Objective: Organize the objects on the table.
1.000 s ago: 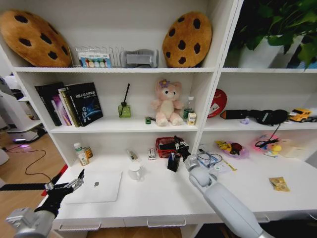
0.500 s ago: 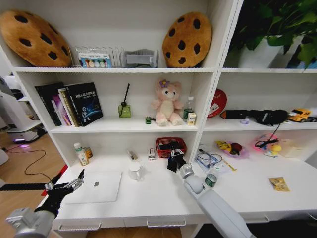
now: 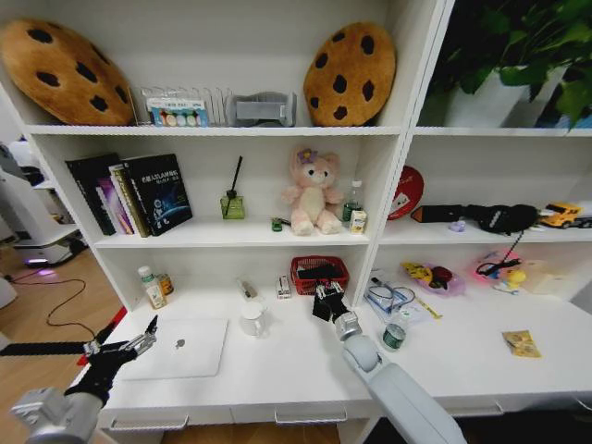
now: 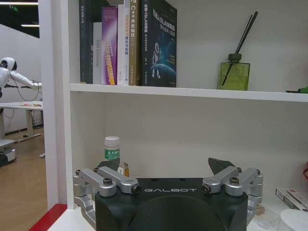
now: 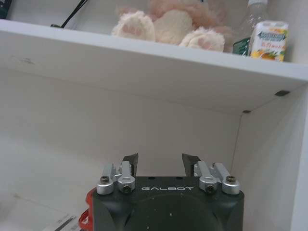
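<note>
Both grippers' fingers spread: right gripper hides basket front; left idle.

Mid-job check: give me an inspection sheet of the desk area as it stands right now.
Surface: white table, flat top, silver-handled drawers below.
Job's things: silver laptop, closed, front left.
Clutter: white mug beside the laptop; red basket at the back; two small bottles back left.
Grippers: right tool open, just in front of the basket; left tool open, at the laptop's left edge.
Cables: a black cord on the floor, left.
Surroundings: shelves above with books and a pink plush toy.
</note>
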